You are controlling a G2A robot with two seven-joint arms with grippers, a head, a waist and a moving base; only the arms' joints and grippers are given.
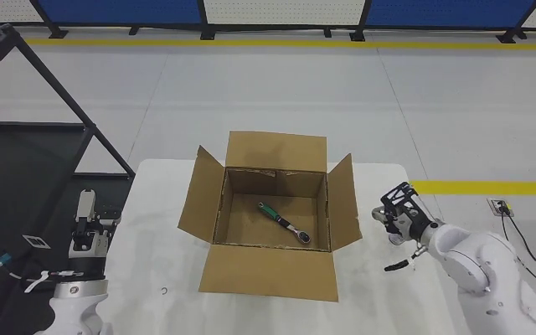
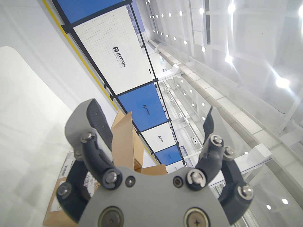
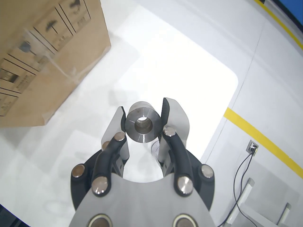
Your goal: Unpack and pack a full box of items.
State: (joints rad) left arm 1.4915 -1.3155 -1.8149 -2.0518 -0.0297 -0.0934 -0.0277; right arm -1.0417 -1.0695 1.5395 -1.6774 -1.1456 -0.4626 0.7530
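Observation:
An open cardboard box stands in the middle of the white table, flaps spread. Inside lies a ratchet wrench with a green handle. To the right of the box, my right gripper hangs over the table, shut on a hollow metal cylinder held between its two fingers. The box's side wall shows beside it in the right wrist view. My left gripper is open with nothing between its pads, pointing upward at the table's left edge, with the box behind it.
A black metal frame stands left of the table. A yellow floor line and a cable socket lie beyond the table's right side. A small clear round object stands on the table under my right gripper.

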